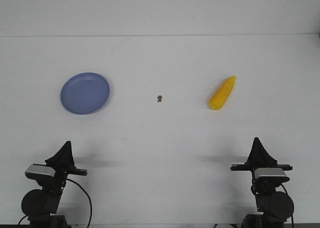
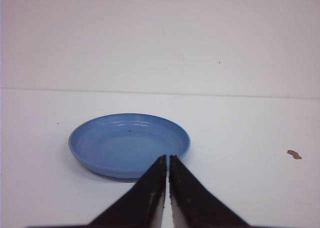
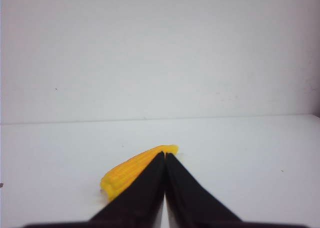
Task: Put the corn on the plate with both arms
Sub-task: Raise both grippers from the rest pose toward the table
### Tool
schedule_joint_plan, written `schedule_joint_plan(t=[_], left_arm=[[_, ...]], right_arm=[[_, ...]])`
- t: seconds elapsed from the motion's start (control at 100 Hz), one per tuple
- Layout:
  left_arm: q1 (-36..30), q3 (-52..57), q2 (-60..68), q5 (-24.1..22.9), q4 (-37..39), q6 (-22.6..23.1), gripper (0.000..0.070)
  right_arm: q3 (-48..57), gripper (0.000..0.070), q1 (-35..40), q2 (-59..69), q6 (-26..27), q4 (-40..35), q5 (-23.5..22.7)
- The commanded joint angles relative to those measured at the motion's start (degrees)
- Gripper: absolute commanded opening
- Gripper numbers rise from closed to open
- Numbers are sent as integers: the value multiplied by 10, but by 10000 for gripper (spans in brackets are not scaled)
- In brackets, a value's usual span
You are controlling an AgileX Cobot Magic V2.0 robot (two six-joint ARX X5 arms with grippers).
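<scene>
Corn (image 1: 223, 92): lying flat on the white table (image 1: 160, 138), on the right side, tapered tip pointing away from the robot and slightly right, blunt end nearer. Well apart from the plate (image 1: 85, 93), on the left side of the table, bare. Small brown speck (image 1: 159, 98) roughly midway between the two.

Right hand (image 1: 258, 144): parked at the near edge, in line with the corn, well short of it; fingers pressed together, nothing between them. Left hand (image 1: 65, 148): parked likewise, facing the plate, fingers closed to a thin slit, nothing held.

Handling estimate: likely light and rigid, probably a moulded replica. Ridged kernel rows should give fair grip; round, tapered section prone to rolling or squirting out toward the thin end. Recommended hold: across the thick middle, fingers square to the long axis, opened wide first. Plate shallow with raised rim; release low and centred to prevent rolling off.

Markings: none legible on corn, plate or hands.
</scene>
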Motion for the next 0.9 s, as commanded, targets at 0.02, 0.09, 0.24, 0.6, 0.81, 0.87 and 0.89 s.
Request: schedule_joint_plan(t=[0.02, 0.09, 0.24, 0.6, 0.81, 0.87, 0.89], left_arm=[[0, -11, -1, -1, 6, 4, 12], [0, -11, -1, -1, 6, 4, 12], [0, -11, -1, -1, 6, 4, 12], [0, -11, -1, -1, 6, 4, 12], [0, -11, -1, -1, 6, 4, 12], [0, -11, -1, -1, 6, 4, 12], [0, -11, -1, -1, 6, 5, 12]], right_arm=[[-1, 4, 0, 0, 4, 5, 0], [-1, 4, 0, 0, 4, 5, 0], [-1, 4, 0, 0, 4, 5, 0], [-1, 4, 0, 0, 4, 5, 0], [-1, 4, 0, 0, 4, 6, 0], [-1, 4, 0, 0, -2, 7, 1], [-1, 5, 0, 0, -2, 10, 0]])
